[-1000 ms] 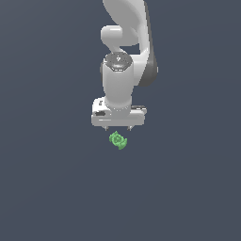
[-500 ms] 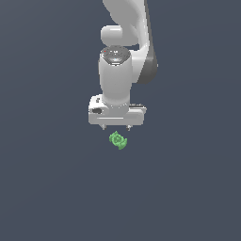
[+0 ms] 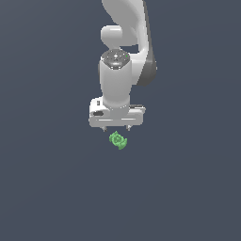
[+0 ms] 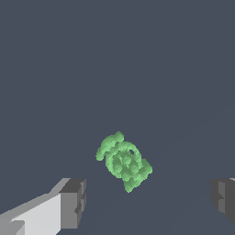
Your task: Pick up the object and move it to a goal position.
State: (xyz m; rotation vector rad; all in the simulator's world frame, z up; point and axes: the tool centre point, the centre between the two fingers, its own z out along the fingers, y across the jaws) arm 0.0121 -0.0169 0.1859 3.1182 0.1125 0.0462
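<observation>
The object (image 3: 118, 140) is a tiny bright green knobbly piece with lobes, lying on the dark grey floor. In the exterior view it sits just below the white hand. My gripper (image 3: 116, 129) hangs over it, pointing down, open and empty. Only the fingertips (image 3: 104, 129) peek out under the hand there. In the wrist view the object (image 4: 123, 161) lies a little ahead of the line between the two grey pads (image 4: 73, 202), nearer to that pad than to the other one. The gripper (image 4: 147, 202) is wide open, and nothing touches the object.
The white arm (image 3: 127, 28) rises behind the hand toward the top of the exterior view. A plain dark grey floor (image 3: 47, 188) lies all around the object.
The hand and wrist have shifted only slightly over the object. The green object has stayed in the same place. The gripper has stayed open.
</observation>
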